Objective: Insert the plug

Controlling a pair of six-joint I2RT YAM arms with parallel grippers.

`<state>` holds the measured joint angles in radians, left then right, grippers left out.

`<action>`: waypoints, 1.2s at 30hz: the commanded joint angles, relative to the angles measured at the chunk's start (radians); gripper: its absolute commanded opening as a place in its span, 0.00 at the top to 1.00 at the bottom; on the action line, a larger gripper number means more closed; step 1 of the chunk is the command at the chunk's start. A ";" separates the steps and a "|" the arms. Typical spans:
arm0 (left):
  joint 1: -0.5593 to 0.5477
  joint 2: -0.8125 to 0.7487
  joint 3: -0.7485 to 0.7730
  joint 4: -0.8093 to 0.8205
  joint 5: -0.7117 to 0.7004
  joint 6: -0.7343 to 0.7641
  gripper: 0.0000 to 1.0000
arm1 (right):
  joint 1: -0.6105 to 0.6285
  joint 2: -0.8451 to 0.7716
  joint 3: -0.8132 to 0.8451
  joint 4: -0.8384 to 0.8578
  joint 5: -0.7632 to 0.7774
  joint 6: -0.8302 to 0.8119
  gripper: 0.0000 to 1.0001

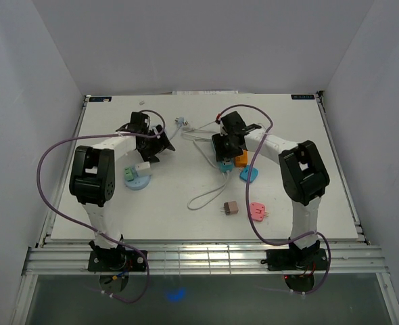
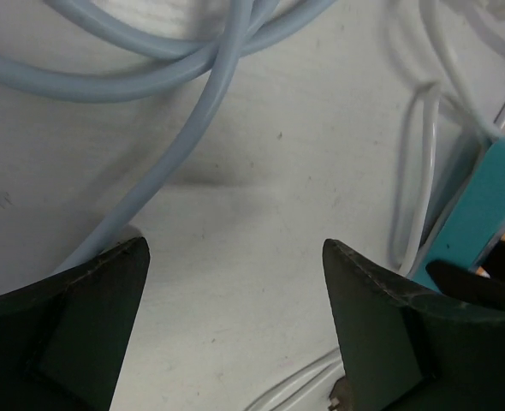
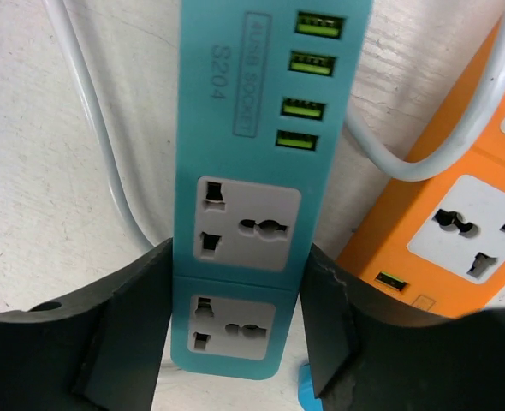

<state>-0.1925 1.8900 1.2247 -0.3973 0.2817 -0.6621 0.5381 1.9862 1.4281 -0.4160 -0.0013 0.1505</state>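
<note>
Pinching the teal strip (image 3: 261,111) by its sides, your right gripper (image 3: 240,265) hides most of it from above; your left gripper (image 2: 235,257) stands spread over the table (image 2: 261,188), grey cable (image 2: 184,145) cut off; the plug (image 1: 180,122) lies beyond.

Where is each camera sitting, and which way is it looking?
Top external: above and behind the arms, looking down at the white table; left arm and right arm show.
Left wrist: on the left arm, facing down at a grey cable; its two dark fingers show.
Right wrist: on the right arm, facing down at the teal power strip between its fingers, orange power strip beside.
Shared: both wrist views show the teal power strip.
</note>
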 commanded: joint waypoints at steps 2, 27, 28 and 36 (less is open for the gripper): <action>0.019 0.029 0.097 -0.035 -0.064 0.021 0.07 | 0.023 -0.033 -0.034 0.039 -0.046 0.000 0.43; -0.409 -0.433 -0.030 -0.101 -0.116 0.165 0.02 | -0.069 -0.507 -0.306 0.020 -0.022 0.066 0.11; -0.477 -0.431 -0.022 -0.097 -0.133 0.186 0.02 | -0.082 -0.518 -0.322 0.028 -0.020 0.066 0.12; -0.740 -0.381 0.044 -0.101 -0.128 0.522 0.02 | -0.225 -0.651 -0.448 0.083 -0.071 0.083 0.12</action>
<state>-0.9035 1.5227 1.2263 -0.4885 0.1532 -0.3218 0.3439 1.4147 1.0012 -0.3737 -0.0402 0.2176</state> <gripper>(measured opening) 0.978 0.878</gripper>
